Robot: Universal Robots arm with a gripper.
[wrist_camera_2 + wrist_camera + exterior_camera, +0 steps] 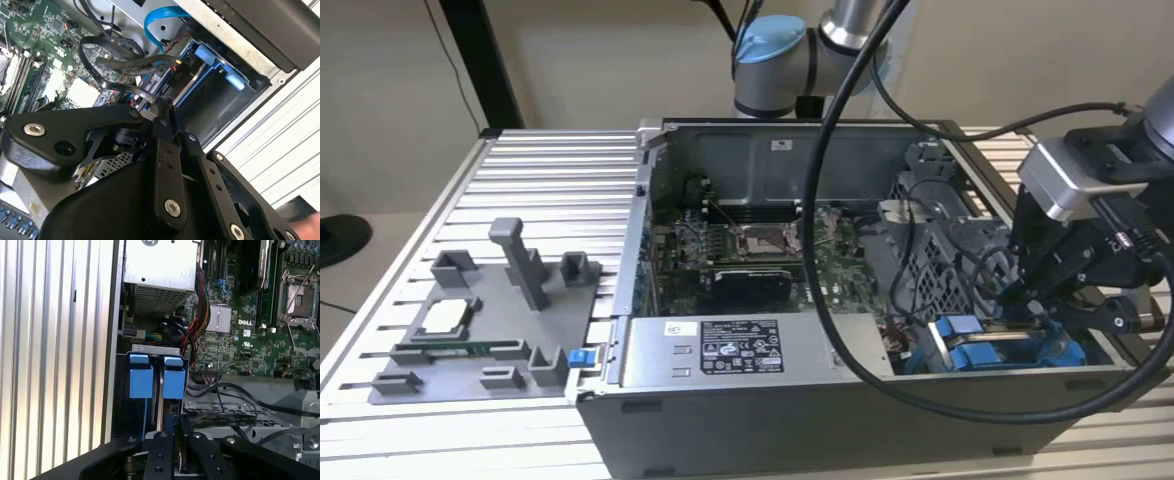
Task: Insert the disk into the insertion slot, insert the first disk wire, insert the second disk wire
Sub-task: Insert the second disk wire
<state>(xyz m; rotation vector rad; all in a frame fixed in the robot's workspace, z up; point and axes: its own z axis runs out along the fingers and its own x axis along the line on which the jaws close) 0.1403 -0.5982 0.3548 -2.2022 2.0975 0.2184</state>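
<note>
The disk (160,405) stands on edge in the insertion slot (131,390), at the corner of the computer case (854,420) toward the exterior view's right; its blue carrier tabs (961,328) rise above the bay, and in the first wrist view little more than its thin metal edge shows between two blue blocks. The gripper (175,460) hangs directly over that edge, black fingers (165,150) drawn close together on a flat black cable (135,62) just above the drive; whether they truly pinch it cannot be told. A blue ribbon cable (160,20) loops behind the bay. The green motherboard (260,330) carries white lettering too small to read reliably, and the grey power-supply box (740,350) bears a black-and-white label whose print is illegible. The arm's own links hide the bay floor in both wrist views. A grey parts fixture (480,330) rests on the slatted table (547,180) at the exterior view's left.
</note>
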